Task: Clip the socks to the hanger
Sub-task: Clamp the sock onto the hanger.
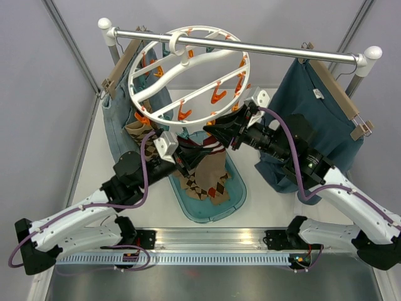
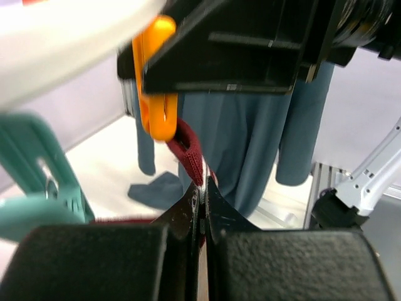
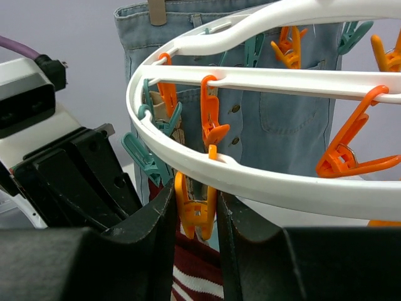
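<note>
White plastic ring, the hanger [image 1: 132, 78] hangs from the rail [image 1: 250, 47] at twelve o'clock. Below it, at six o'clock on the table, a teal tray [image 1: 241, 194] holds the loose socks [image 1: 203, 185], which have yet to go up. One tan sock [image 1: 139, 130] appears to hang already from the ring's nine o'clock side, against the jeans [image 1: 116, 125].

The left gripper [image 2: 200, 188] is pinched fully closed on the dark red cuff [image 2: 191, 153] of another sock, lifting it to the ring's six o'clock rim. The right gripper [image 3: 195, 200] has its jaws partly closed on either side of an orange clothespin [image 3: 195, 216] there, apparently squeezing it. The cuff reaches just under that pin. Whether it sits inside the pin's mouth I cannot tell. By my reading this sock is mid-clipping, and most of the work remains.
</note>
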Robot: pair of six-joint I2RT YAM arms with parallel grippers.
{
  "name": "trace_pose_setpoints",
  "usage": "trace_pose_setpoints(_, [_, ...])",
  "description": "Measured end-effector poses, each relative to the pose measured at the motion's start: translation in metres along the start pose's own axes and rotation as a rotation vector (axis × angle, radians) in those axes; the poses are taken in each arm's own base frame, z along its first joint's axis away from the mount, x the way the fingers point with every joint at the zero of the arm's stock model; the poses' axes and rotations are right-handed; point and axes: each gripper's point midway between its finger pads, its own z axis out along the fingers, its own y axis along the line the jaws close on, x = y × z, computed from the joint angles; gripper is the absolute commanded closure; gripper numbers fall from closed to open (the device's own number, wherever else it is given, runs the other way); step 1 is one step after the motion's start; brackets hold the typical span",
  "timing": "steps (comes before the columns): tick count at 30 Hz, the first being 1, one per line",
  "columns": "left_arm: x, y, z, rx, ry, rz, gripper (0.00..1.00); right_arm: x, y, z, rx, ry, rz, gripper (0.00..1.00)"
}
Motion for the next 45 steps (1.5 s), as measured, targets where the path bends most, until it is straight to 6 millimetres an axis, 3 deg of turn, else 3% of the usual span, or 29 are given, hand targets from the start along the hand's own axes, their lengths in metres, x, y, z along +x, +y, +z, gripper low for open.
trace_pose_setpoints(8, [-0.016,0.002,0.004,0.002,-0.077,0.072,0.98,0.003,0.002,0.004,0.001,0.018,-0.001,1.00])
trace_pose_setpoints(23, [-0.012,0.031,0.005,-0.155,-0.064,0.100,0.98,0.004,0.003,0.003,0.008,0.028,-0.013,1.00])
trace_pose_setpoints(45, [0.003,0.034,0.010,-0.156,-0.019,0.110,0.98,0.002,0.004,0.001,0.013,0.024,-0.015,1.00])
